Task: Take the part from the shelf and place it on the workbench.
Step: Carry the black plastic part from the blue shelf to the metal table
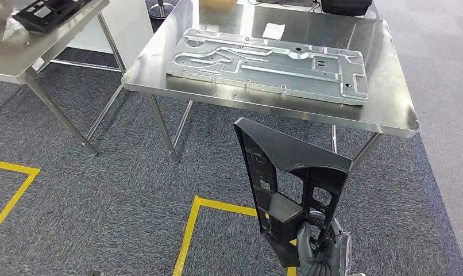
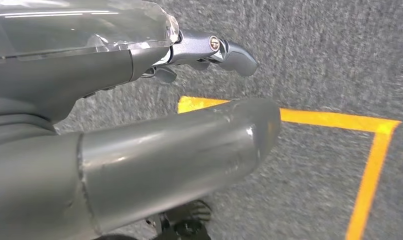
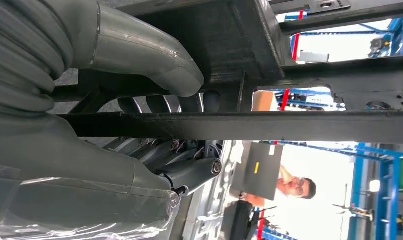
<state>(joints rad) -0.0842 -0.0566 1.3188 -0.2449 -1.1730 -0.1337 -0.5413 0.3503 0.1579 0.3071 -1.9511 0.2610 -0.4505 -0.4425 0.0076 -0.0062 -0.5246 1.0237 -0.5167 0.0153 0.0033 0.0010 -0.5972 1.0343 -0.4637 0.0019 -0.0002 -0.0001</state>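
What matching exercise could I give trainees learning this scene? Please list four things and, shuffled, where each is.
Things:
1. black plastic part
2. silver metal panel
3. yellow floor tape
4. white paper slip

Places:
A. lying flat near the front of the steel workbench
B. on the grey carpet
C. held upright by the right hand
D. on the workbench behind the panel

Pairs: 1-C, 2-A, 3-B, 4-D

The right hand [image 1: 324, 247] is raised in front, fingers [image 3: 159, 102] wrapped around a black part [image 1: 286, 178]; the left hand [image 2: 139, 125] hangs down, holding nothing.
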